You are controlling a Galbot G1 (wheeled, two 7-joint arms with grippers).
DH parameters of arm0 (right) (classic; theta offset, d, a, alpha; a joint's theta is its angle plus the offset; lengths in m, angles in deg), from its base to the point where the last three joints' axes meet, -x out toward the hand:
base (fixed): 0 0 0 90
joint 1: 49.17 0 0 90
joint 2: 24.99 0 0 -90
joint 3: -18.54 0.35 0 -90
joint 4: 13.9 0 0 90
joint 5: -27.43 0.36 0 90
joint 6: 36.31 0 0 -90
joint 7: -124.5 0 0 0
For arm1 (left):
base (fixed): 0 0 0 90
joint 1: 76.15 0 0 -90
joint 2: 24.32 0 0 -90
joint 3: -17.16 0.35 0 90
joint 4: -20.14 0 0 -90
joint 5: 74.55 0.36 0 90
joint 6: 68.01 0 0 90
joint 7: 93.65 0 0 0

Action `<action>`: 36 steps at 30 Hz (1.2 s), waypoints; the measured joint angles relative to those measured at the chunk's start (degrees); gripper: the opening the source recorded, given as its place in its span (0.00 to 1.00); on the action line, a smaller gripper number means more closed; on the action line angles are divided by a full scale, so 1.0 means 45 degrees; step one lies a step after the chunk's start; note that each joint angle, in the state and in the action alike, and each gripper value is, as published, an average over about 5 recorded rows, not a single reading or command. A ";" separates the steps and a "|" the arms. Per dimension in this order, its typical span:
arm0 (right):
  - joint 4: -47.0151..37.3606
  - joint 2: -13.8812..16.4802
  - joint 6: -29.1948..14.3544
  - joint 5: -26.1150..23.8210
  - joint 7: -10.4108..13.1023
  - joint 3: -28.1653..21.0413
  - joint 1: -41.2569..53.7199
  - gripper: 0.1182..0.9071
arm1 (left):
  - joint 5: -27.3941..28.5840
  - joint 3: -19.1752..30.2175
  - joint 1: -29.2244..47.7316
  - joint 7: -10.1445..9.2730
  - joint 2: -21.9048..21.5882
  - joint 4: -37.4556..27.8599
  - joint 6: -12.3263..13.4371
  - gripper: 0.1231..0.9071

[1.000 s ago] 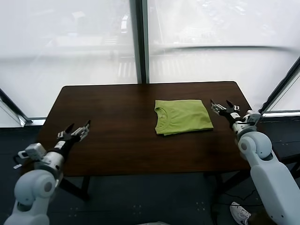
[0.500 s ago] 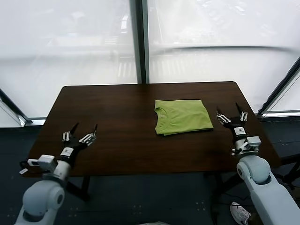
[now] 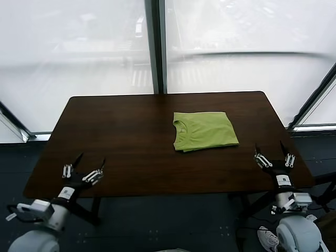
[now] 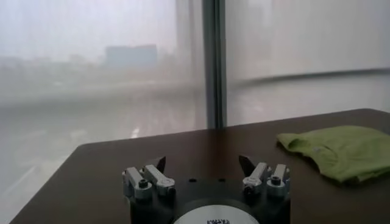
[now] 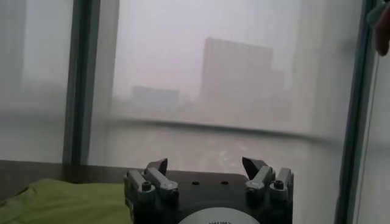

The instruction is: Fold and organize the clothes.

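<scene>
The clothes [image 3: 205,130], a lime-green T-shirt, lie folded into a neat rectangle on the dark wooden table [image 3: 131,142], right of centre, with the ribbed collar toward the left. The T-shirt [image 4: 341,150] also shows in the left wrist view, and its edge [image 5: 67,202] in the right wrist view. My left gripper [image 3: 84,165] hovers open and empty at the table's near left edge, far from the shirt. My right gripper [image 3: 271,151] stands open and empty at the near right corner, below and to the right of the shirt.
Large windows with a dark vertical frame [image 3: 156,47] stand behind the table. A slanted dark frame [image 3: 312,100] runs at the right. Table legs and a white shoe [image 3: 269,239] show on the floor below the near right edge.
Both arms have drawn back toward me, away from the shirt, the grippers now at the near table edge. The folded shirt has not moved.
</scene>
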State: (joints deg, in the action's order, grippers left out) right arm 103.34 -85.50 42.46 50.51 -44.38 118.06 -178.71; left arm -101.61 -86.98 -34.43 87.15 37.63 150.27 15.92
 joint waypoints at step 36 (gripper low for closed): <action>0.0858 -0.0491 0.0854 -0.0443 -0.0058 -0.0814 -0.1790 1.00 | -0.0356 -0.0190 -0.1759 -0.0507 0.0387 0.0635 -0.0709 1.00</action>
State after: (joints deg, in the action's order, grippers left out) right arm 107.20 -87.71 46.30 48.51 -44.64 114.40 -186.77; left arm -103.21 -87.84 -42.34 84.87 39.37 153.13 12.73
